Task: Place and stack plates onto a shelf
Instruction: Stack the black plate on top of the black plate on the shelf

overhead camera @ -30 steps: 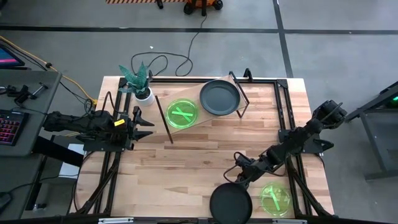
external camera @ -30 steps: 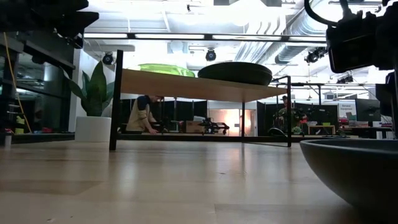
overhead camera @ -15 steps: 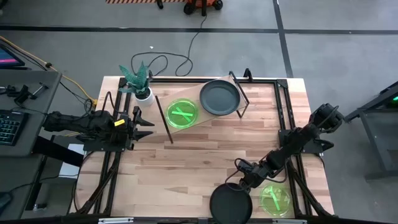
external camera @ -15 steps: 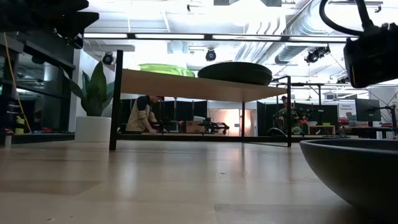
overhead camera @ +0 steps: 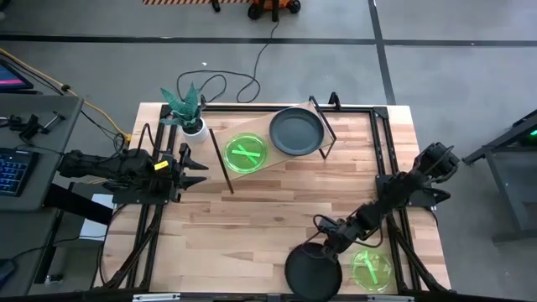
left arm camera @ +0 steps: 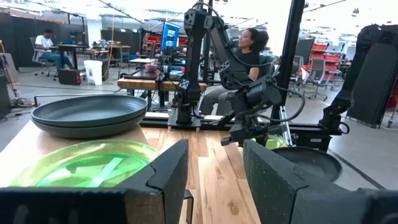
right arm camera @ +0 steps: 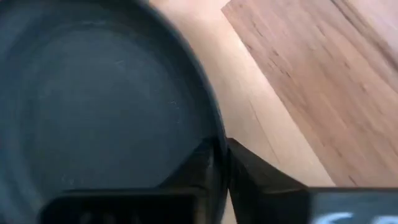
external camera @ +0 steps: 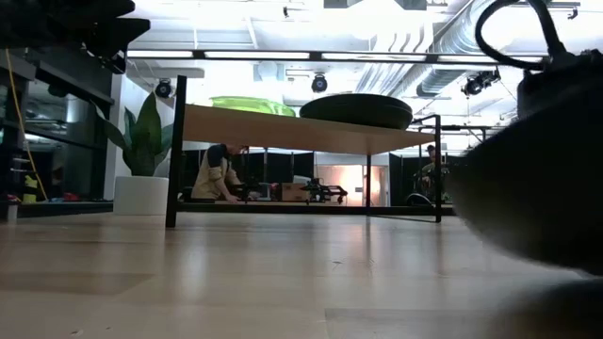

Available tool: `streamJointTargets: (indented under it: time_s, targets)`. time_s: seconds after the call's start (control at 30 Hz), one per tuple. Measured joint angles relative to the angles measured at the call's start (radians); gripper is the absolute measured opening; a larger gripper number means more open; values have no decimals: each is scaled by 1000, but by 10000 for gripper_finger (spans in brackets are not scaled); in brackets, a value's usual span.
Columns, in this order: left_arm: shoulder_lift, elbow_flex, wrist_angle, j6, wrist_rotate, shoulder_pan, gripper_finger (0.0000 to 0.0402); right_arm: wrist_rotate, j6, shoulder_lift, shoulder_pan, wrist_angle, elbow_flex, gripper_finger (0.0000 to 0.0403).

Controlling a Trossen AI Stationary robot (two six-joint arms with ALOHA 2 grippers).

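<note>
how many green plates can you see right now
2. One green plate lies on the shelf beside a grey plate. The other lies on the table's near right corner, beside the grey plate in the right gripper. Others may be hidden.

There's a little potted plant at the back left corner of the butcher-block table. A keyboard sits on the side desk, and a person is seated behind.
</note>
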Motion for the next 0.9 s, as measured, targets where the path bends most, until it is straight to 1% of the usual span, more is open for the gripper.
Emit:
streamJointTargets:
  time_s: [0.03, 0.13, 0.17, 0.23, 0.4, 0.53, 0.6, 0.7, 0.77, 0.83, 0.9]
  targets:
    - [0, 0, 0, 0, 0, 0, 143, -11, -16, 0, -7, 8, 0, 13]
    - [0, 0, 0, 0, 0, 0, 143, -50, -73, 3, -43, 47, -1, 16]
    - [0, 0, 0, 0, 0, 0, 143, -66, -100, 4, -61, 70, -2, 11]
    - [0, 0, 1, 0, 0, 0, 143, -104, -166, 4, -104, 123, -1, 4]
    - [0, 0, 1, 0, 0, 0, 143, -222, -296, -7, -221, 252, -2, 2]
    - [0, 0, 0, 0, 0, 0, 143, -301, -357, -56, -307, 288, -2, 1]
    - [0, 0, -3, 0, 0, 0, 143, -319, -382, -101, -349, 291, -1, 1]
    - [0, 0, -4, 0, 0, 0, 143, -334, -456, -177, -413, 267, 25, 1]
    - [0, 0, -4, 0, 1, 0, 143, -334, -532, -235, -462, 211, 71, 0]
    - [0, 0, -3, 0, 0, 0, 143, -307, -633, -300, -512, 100, 135, 0]
    - [0, 0, 0, 0, 1, 0, 143, -236, -751, -352, -564, -41, 221, 0]
